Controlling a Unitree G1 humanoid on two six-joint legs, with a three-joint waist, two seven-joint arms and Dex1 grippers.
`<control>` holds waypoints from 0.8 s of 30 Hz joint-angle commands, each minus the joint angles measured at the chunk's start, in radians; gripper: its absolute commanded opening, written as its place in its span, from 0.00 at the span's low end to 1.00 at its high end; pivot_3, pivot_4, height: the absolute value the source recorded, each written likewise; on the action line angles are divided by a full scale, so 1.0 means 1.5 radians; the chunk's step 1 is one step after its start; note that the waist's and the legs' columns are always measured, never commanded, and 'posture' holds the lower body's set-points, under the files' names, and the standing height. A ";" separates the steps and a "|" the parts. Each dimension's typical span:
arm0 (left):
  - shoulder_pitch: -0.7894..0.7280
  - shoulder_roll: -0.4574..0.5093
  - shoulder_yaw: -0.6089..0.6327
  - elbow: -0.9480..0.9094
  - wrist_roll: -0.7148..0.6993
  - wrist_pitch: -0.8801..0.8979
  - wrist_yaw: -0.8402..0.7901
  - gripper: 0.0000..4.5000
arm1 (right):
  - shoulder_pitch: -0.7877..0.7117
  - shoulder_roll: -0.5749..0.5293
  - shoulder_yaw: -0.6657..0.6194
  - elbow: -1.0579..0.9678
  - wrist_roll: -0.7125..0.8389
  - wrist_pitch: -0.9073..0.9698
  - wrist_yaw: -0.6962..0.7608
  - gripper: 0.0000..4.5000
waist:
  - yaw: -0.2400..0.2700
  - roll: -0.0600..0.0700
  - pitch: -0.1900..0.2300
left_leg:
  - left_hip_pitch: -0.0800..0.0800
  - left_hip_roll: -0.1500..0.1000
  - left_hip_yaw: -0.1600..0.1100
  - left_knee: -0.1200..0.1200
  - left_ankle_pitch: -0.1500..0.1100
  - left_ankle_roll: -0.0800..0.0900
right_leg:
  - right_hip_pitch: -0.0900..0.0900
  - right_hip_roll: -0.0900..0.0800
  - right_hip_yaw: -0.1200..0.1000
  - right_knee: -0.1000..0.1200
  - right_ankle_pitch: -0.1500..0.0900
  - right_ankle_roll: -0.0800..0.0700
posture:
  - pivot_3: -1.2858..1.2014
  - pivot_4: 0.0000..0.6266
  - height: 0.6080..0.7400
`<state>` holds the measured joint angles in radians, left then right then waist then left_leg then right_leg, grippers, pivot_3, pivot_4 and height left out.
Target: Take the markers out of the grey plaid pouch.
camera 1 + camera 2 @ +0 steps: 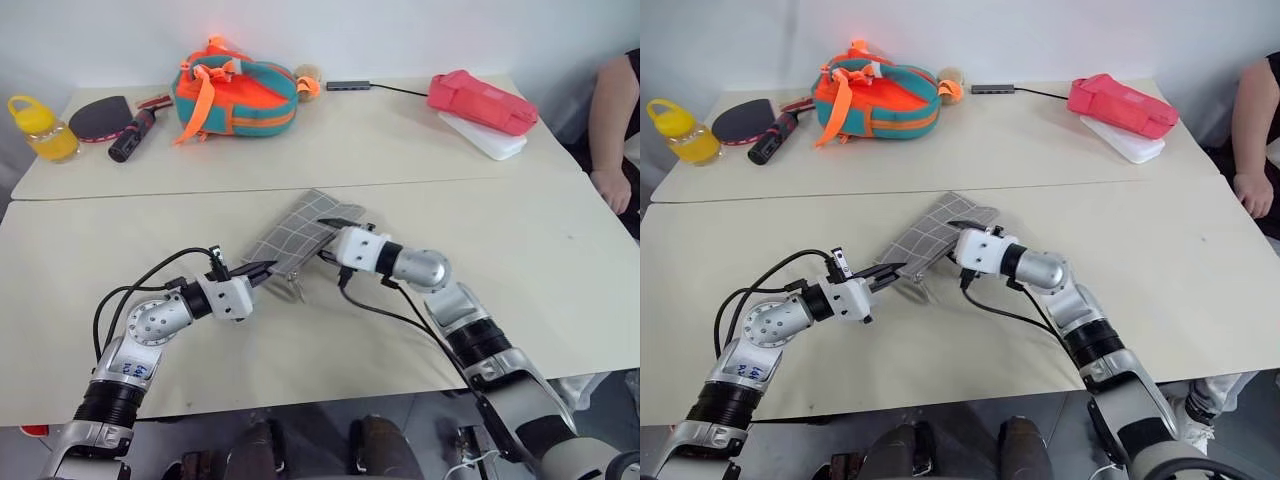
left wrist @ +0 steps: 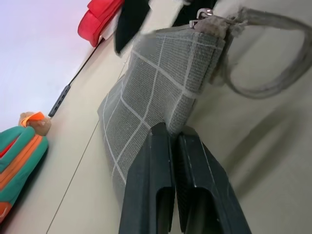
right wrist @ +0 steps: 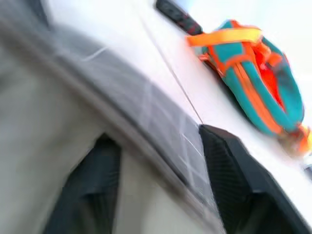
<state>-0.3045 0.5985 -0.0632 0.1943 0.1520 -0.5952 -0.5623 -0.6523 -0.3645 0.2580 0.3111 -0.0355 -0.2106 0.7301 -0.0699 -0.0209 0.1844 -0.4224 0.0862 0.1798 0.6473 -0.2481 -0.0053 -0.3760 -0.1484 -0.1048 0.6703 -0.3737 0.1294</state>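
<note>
Two grippers: both work at the grey plaid pouch (image 1: 300,238), which lies slantwise near the middle of the front table (image 1: 520,300).
Left gripper (image 1: 268,269): fingers (image 2: 168,185) pressed together, pinching the pouch's near lower corner; it points forward and to the right.
Right gripper (image 1: 335,228): fingers (image 3: 234,170) spread apart, one on each side of the pouch's near right edge; whether they touch the fabric cannot be told.
Pouch: grey fabric with thin white grid lines, its near end lifted slightly at the pinched corner; a grey cord loop (image 2: 273,58) and a metal fitting (image 2: 204,13) hang at one end.
Markers: cannot tell where they are; none seen outside the pouch.
Back table (image 1: 380,140): an orange and teal bag (image 1: 237,95) near the middle, a pink-red pouch (image 1: 480,100) resting on a white flat box (image 1: 490,138) to the right, a yellow bottle (image 1: 40,128), a paddle (image 1: 102,117) and a black-and-red cylinder (image 1: 132,137) to the left, a slim dark hub with a cable (image 1: 348,86) behind.
Person: an arm (image 1: 610,130) at the right edge, the hand just beyond the table.
</note>
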 commanded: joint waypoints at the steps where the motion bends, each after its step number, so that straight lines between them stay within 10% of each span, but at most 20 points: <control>1: 0.000 0.003 -0.002 -0.030 0.004 0.002 0.005 0.00 | 0.049 -0.034 -0.074 -0.158 0.162 0.178 0.071 0.54 | 0.010 0.000 0.000 | 0.000 0.000 0.000 0.000 0.000 0.000 | 0.000 0.000 0.000 0.000 0.000 0.000 | 0.52 0.24 1.00; 9: -0.009 -0.006 -0.015 -0.031 0.015 0.010 0.011 0.00 | 0.208 -0.102 -0.096 -0.449 0.412 0.562 0.092 0.54 | 0.018 0.000 0.000 | 0.000 0.000 -0.001 0.000 -0.001 0.001 | 0.000 0.000 -0.001 -0.005 0.000 0.000 | 0.52 0.24 1.00; 24: -0.016 -0.008 -0.025 -0.052 0.014 0.026 0.006 0.00 | 0.189 0.091 0.010 -0.336 0.308 0.530 -0.037 0.54 | 0.027 0.000 0.000 | -0.001 0.000 0.000 0.000 -0.001 0.001 | 0.000 0.000 -0.001 -0.005 0.000 0.000 | 0.52 0.24 1.00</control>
<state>-0.3373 0.5878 -0.1020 0.1614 0.1794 -0.5571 -0.5598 -0.3557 -0.2368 0.2786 -0.1899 0.4277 0.6137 0.6740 -0.0294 -0.0214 0.1841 -0.4234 0.0859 0.1797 0.6477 -0.2494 -0.0038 -0.3757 -0.1484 -0.1059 0.6630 -0.3737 0.1294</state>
